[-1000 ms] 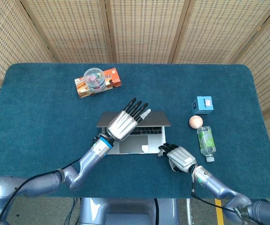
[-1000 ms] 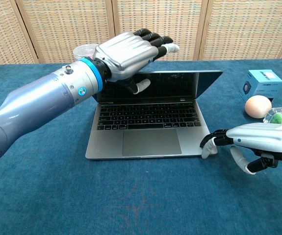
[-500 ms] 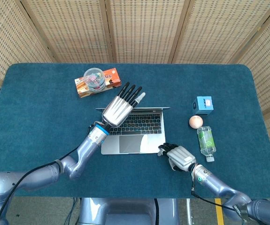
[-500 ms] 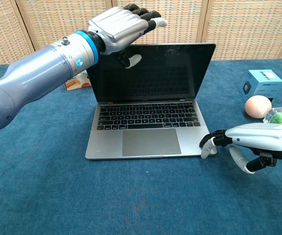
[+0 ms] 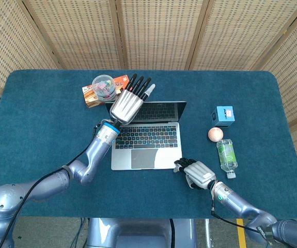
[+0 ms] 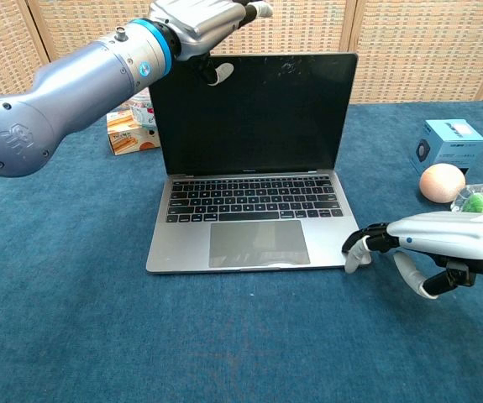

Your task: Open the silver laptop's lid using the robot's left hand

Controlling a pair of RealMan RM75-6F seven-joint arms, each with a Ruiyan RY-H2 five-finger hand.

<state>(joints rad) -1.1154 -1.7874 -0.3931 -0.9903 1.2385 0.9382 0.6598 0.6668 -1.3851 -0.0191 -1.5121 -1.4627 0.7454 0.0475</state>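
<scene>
Laptop (image 6: 254, 180): in the middle of the surface (image 5: 40, 124), lid about upright.
Left hand (image 5: 128, 101): fingers straight, holding nothing, at the laptop's top edge to push it back.
Right hand (image 6: 430, 243): fingers half curled, holding nothing, touching the laptop's front right corner, probably to steady it.

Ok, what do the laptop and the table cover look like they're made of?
Laptop: probably aluminium, judging by its matte silver-grey shell; the screen is glossy black, likely glass, with faint reflections. Table cover: seems to be a dark teal fabric like felt or short carpet, with a fuzzy, mottled, non-shiny surface.
</scene>
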